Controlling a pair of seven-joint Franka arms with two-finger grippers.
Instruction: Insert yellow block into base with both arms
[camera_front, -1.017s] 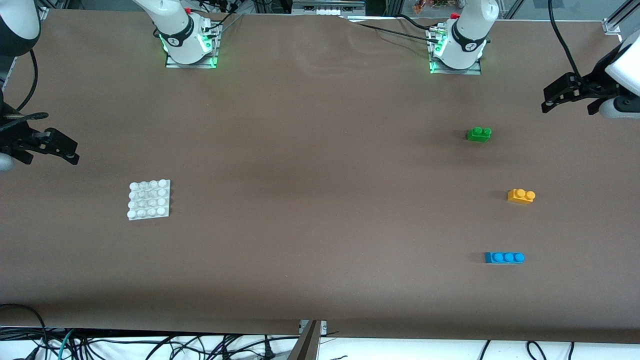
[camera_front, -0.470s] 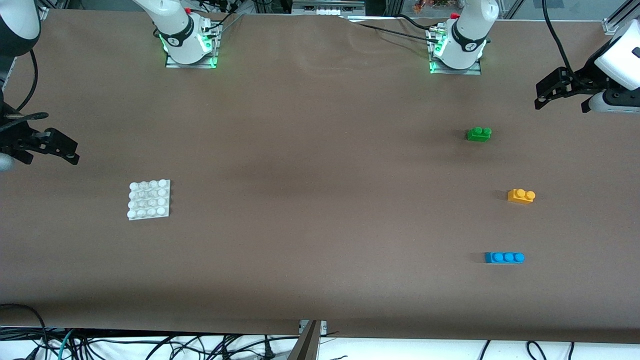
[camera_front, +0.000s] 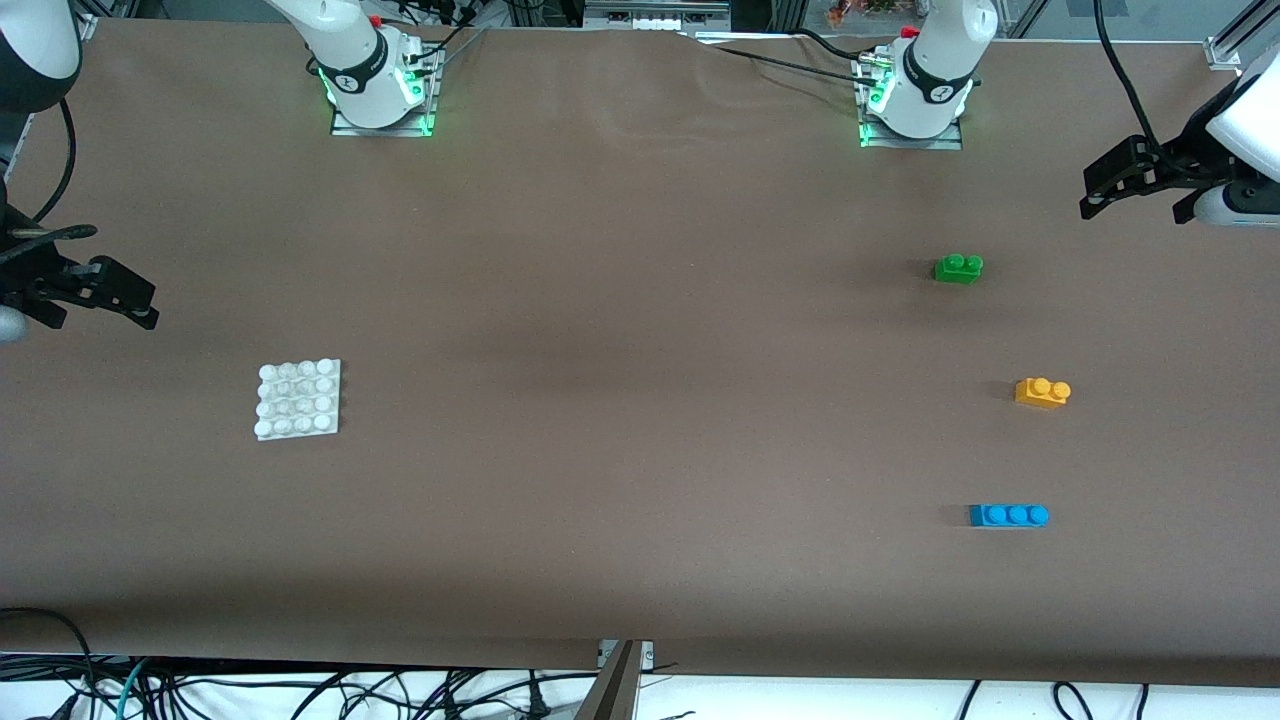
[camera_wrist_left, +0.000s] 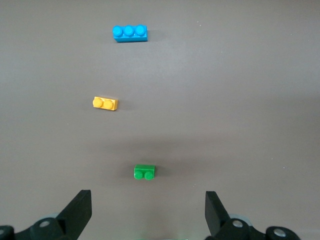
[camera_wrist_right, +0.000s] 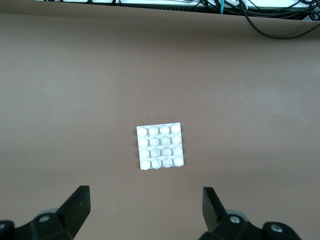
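Note:
The yellow block (camera_front: 1042, 391) lies on the brown table toward the left arm's end, between a green brick and a blue brick; it shows in the left wrist view (camera_wrist_left: 105, 103) too. The white studded base (camera_front: 298, 400) lies toward the right arm's end and shows in the right wrist view (camera_wrist_right: 160, 146). My left gripper (camera_front: 1140, 192) is open and empty, up in the air over the table's left-arm end. My right gripper (camera_front: 95, 292) is open and empty over the table's right-arm end, above the table beside the base.
A green two-stud brick (camera_front: 958, 267) lies farther from the front camera than the yellow block. A blue three-stud brick (camera_front: 1008, 515) lies nearer to it. The arm bases (camera_front: 380, 85) (camera_front: 912, 95) stand along the table's back edge. Cables hang off the front edge.
My left gripper has shifted slightly: first toward the table's middle, then back toward its end. The right arm and all bricks have not moved.

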